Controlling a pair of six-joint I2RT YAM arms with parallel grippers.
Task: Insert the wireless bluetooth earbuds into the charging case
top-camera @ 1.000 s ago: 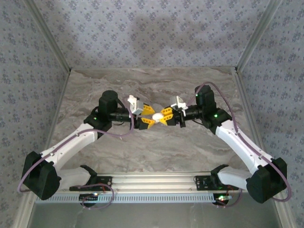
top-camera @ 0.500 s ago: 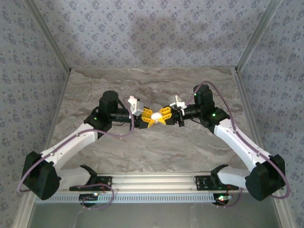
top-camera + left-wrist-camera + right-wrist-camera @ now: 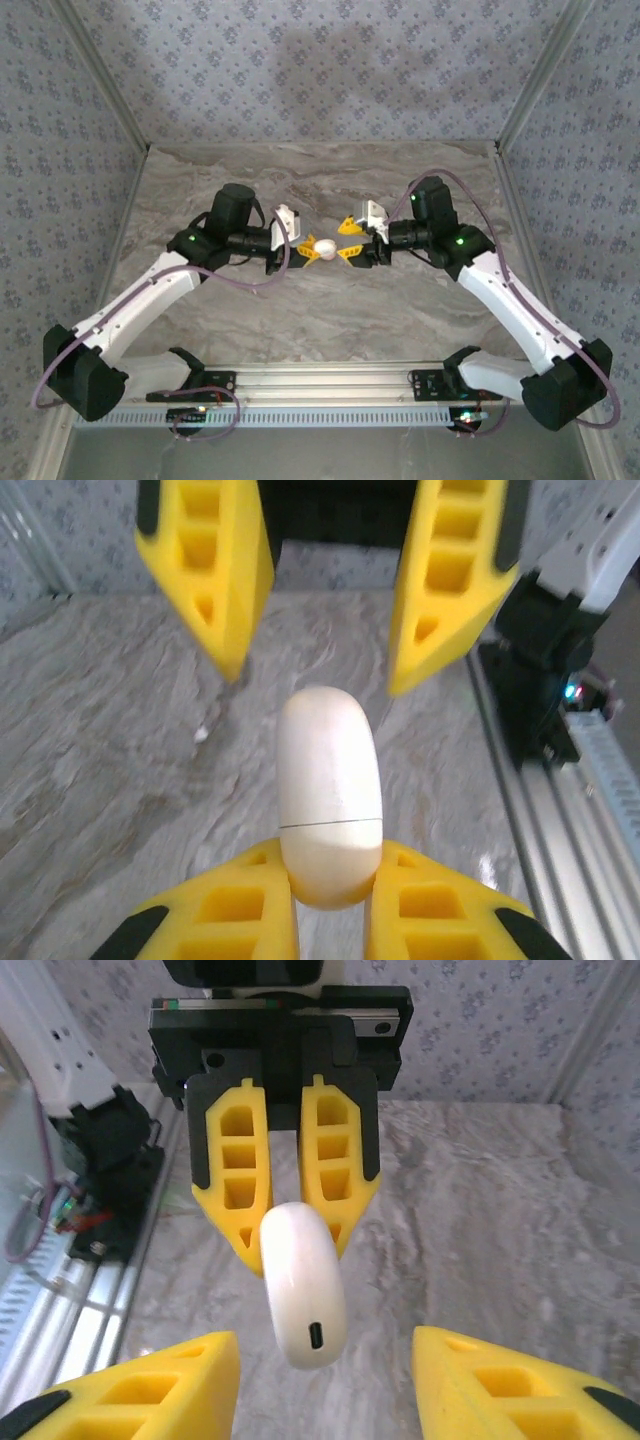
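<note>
The charging case (image 3: pixel 325 248) is a white oval shell, closed, held in the air above the middle of the table. My left gripper (image 3: pixel 306 249) is shut on one end of it; in the left wrist view the yellow fingers (image 3: pixel 250 910) clamp the case (image 3: pixel 328 800) just below its seam. My right gripper (image 3: pixel 350 240) faces it, open, its fingers standing apart on either side of the case's other end (image 3: pixel 303 1285), where a small dark port shows. A tiny whitish speck (image 3: pixel 201 735) lies on the table below, too small to tell if it is one of the earbuds.
The marbled table top (image 3: pixel 320 180) is walled by patterned panels at the back and sides. An aluminium rail (image 3: pixel 320 385) with both arm bases runs along the near edge.
My left gripper has shut on the case. My right gripper, which held it before, has opened and let go.
</note>
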